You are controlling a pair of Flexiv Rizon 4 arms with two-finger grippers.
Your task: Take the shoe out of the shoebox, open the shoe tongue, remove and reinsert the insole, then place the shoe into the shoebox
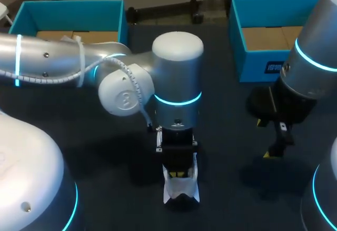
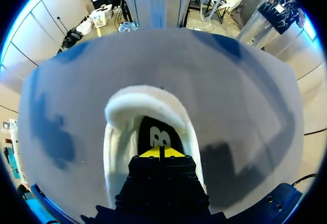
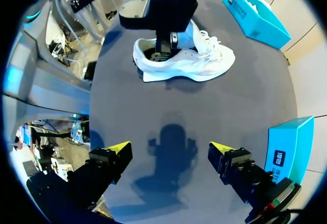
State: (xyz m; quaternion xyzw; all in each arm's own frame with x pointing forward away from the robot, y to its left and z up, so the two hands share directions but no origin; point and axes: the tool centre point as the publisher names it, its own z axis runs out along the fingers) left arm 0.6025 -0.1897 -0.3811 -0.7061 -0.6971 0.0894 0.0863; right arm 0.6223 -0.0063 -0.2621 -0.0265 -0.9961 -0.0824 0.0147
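At the far left of the dark desk (image 1: 226,136) stands an open teal shoebox (image 1: 68,15), which the right wrist view also shows beyond the shoe (image 3: 255,17). The left arm (image 1: 63,57) comes in just in front of this box and reaches to the middle of the desk, where it points straight down.

Below it, the white shoe (image 1: 181,191) sits upright on its sole on the desk, out of both boxes and well apart from them. The left gripper (image 1: 179,174) is lowered into the shoe's opening. In the left wrist view its yellow tips (image 2: 161,152) lie together with only a thin seam between them, so the jaws are closed. They sit over the black insole (image 2: 153,129), which carries a white mark and lies in the heel. Whether the tips pinch anything cannot be told. The padded white collar of the shoe (image 2: 117,142) curves around ahead of the tips. In the right wrist view the shoe (image 3: 204,63) is seen side-on, laces up, with the left arm's dark gripper standing in its mouth.

To the right, the right gripper (image 1: 275,149) hangs above bare desk, well apart from the shoe. Its jaws (image 3: 170,147) are spread wide with nothing between them, and their shadow falls on the desk beneath.

At the far right stands a second open teal shoebox (image 1: 263,62), near the right gripper's side (image 3: 288,147).
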